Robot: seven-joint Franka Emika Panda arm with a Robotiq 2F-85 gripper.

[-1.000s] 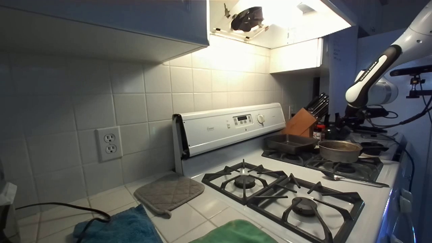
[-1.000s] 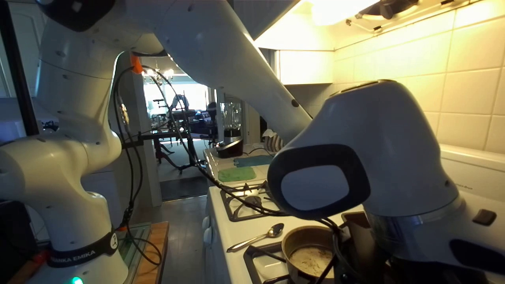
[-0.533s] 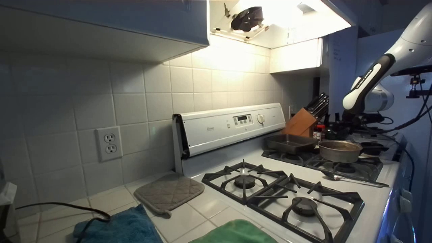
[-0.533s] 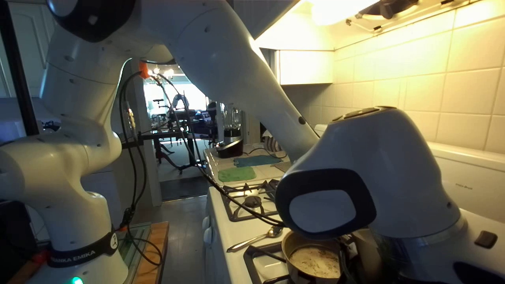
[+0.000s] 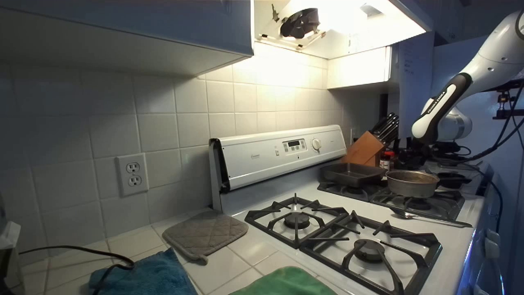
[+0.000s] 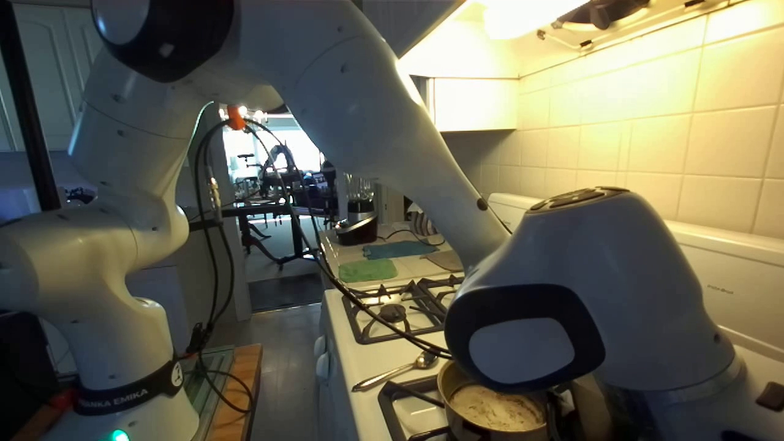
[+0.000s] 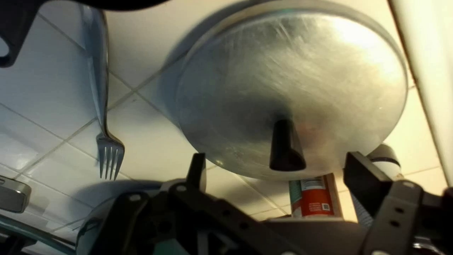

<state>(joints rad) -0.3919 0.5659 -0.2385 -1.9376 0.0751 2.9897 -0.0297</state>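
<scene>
A round, scratched metal lid (image 7: 247,78) with an upright black knob (image 7: 287,148) fills the upper middle of the wrist view, over a tiled counter. My gripper (image 7: 277,166) is open, with one finger on each side of the knob as seen from the wrist; neither finger visibly touches it. A fork (image 7: 103,106) lies left of the lid. A red-labelled container (image 7: 316,200) shows between the fingers below the lid, and a white cylinder (image 7: 386,164) is by the right finger. In the exterior views the fingers cannot be made out.
A round pot (image 5: 411,184), a dark baking pan (image 5: 353,175) and a spoon (image 6: 398,371) are on the stove. A knife block (image 5: 363,148) and a red-capped jar (image 5: 386,160) stand behind. A lit hood (image 5: 356,24) overhangs the stove. Black cables (image 6: 380,324) hang from the arm.
In the exterior views the arm's wrist has moved lower, a little left in one picture and rightward in the other. The pot, pan and spoon have not moved.
</scene>
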